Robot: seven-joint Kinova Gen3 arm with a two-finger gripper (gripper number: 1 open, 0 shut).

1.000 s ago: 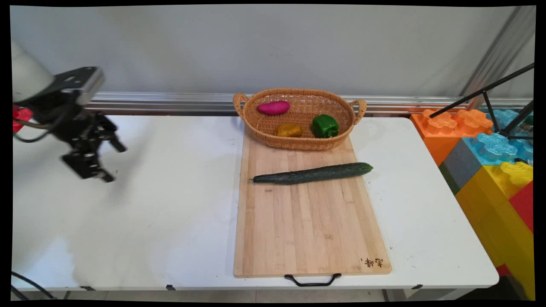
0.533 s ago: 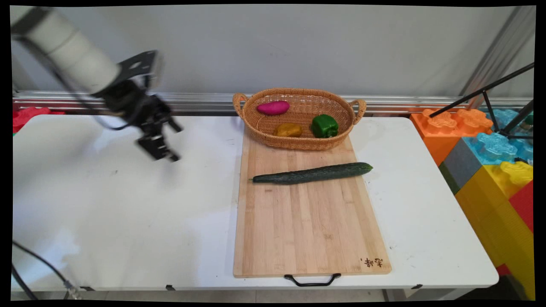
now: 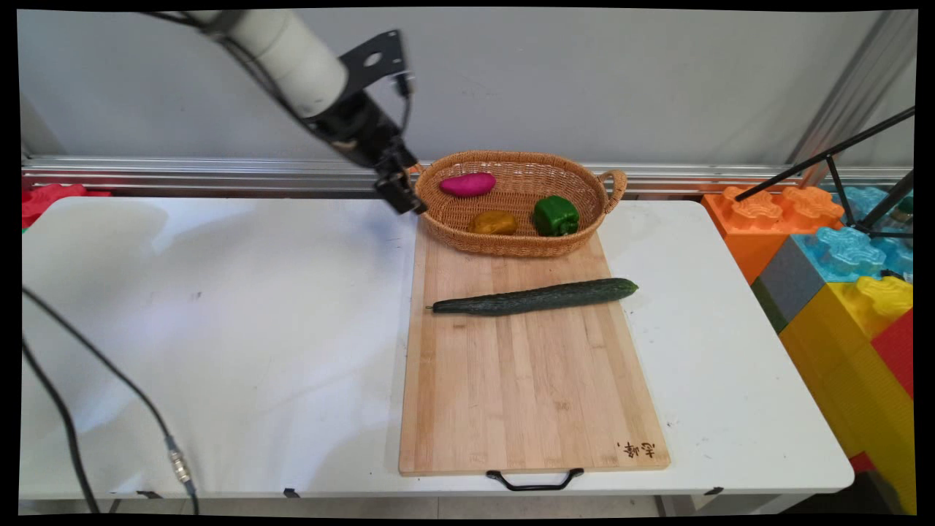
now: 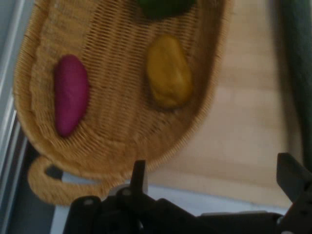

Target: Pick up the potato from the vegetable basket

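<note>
The black two-finger gripper (image 3: 403, 196) hangs in the upper middle of the main view, just left of the wicker basket (image 3: 516, 244) and over its left handle (image 3: 409, 175), carried by the white arm (image 3: 288, 44) that slants down from the upper left. In the hand view the gripper (image 4: 214, 183) shows its two fingers (image 4: 139, 176) rising from the bottom edge wide apart, one at lower centre and one at the lower right corner, with nothing between them: the tool is spread and holds nothing. The basket (image 4: 117, 146) fills the upper left of that view, its looped handle (image 4: 53, 187) at the lower left. Inside the basket lie a magenta sweet potato (image 3: 467, 184) toward the back left, a yellow-brown potato (image 3: 494, 222) near the front centre and a green bell pepper (image 3: 556, 215) to its right; in the hand view the sweet potato (image 4: 70, 94) sits at the left, the potato (image 4: 168, 71) at centre and the pepper (image 4: 163, 7) is cut by the top edge. The basket stands on the far end of a wooden cutting board (image 3: 529, 387), which runs down the middle of the frame to a black handle (image 3: 535, 482) at its near edge. A long dark cucumber (image 3: 535, 297) lies across the board, just in front of the basket and apart from it. The board rests on the white table (image 3: 219, 329). Coloured toy blocks (image 3: 840, 277) stand at the right edge, and black cables (image 3: 95, 409) hang at the lower left.
</note>
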